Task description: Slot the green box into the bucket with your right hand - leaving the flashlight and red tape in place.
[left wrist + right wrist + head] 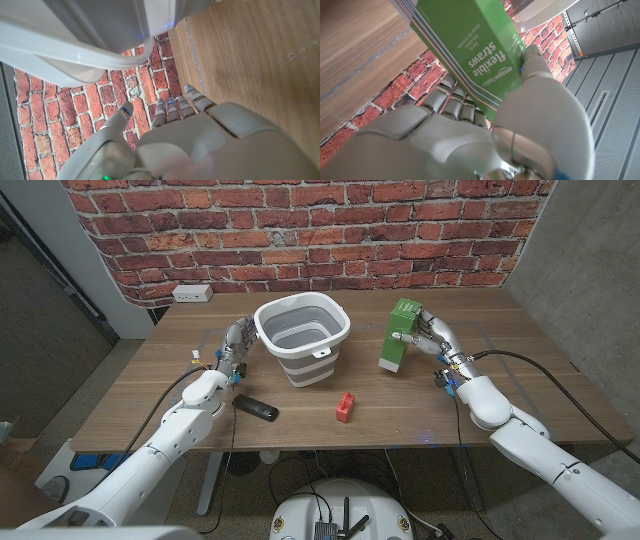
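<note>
The green box (pixel 399 335) stands upright and slightly tilted right of the bucket, and my right hand (pixel 430 338) grips it from its right side. In the right wrist view the green box (pixel 470 45) reads "flexible straws", with my right hand (pixel 485 125) wrapped around it between thumb and fingers. The grey and white bucket (pixel 302 338) stands at the table's middle back, empty inside. My left hand (pixel 233 348) stands beside the bucket's left wall with fingers apart, holding nothing. In the left wrist view that left hand (pixel 175 135) reaches under the bucket (pixel 90 40) rim.
A black flashlight (pixel 257 408) lies on the table near my left forearm. The small red tape (pixel 345 408) sits in front of the bucket. A white power outlet (pixel 192 293) sits at the back left by the brick wall.
</note>
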